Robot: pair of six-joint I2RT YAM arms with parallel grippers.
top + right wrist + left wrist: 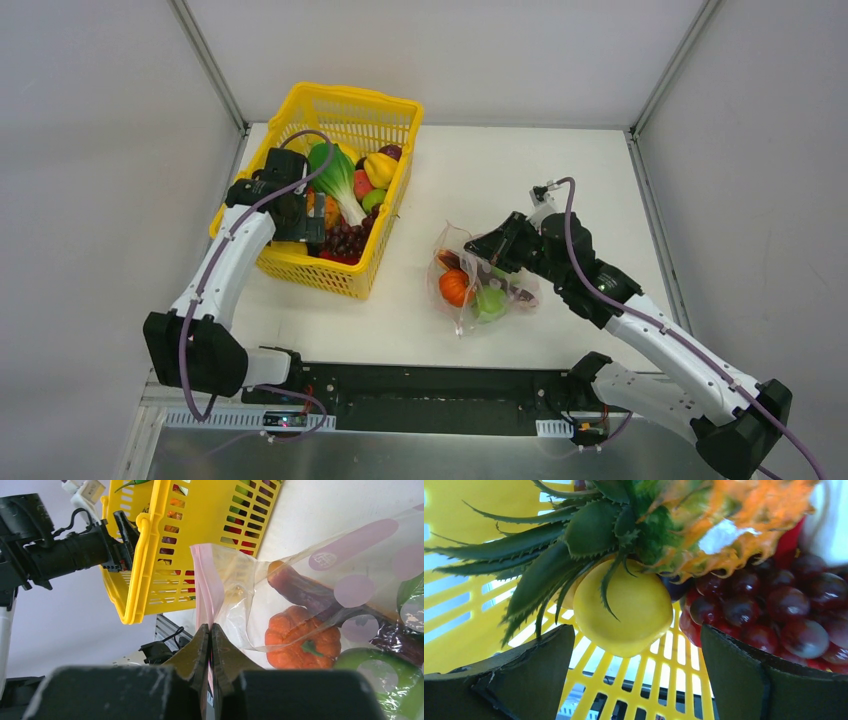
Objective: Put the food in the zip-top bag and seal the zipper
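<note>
The right pincer (210,645) has matt black fingers (192,655), scuffed grey at the edges. Between them sits the zipper (204,580), a cloudy pink plastic strip. Just beyond the tips, the zip-top bag (310,565) is thin clear film, crinkled and shiny, printed with dull mauve dots. Through the film show a ribbed pumpkin (300,640) of matt orange plastic and a glossier green fruit (385,680).

The left pincer (636,650) has pads (749,680) of coarse matt black with worn edges. Ahead of them lies a smooth, satin yellow lemon (624,610). Toward the right pad are glossy dark-red grapes (784,605), and farther ahead are waxy green pineapple leaves (549,545). The basket (474,630) is hard yellow moulded plastic mesh. The counter (560,180) is matt white.
</note>
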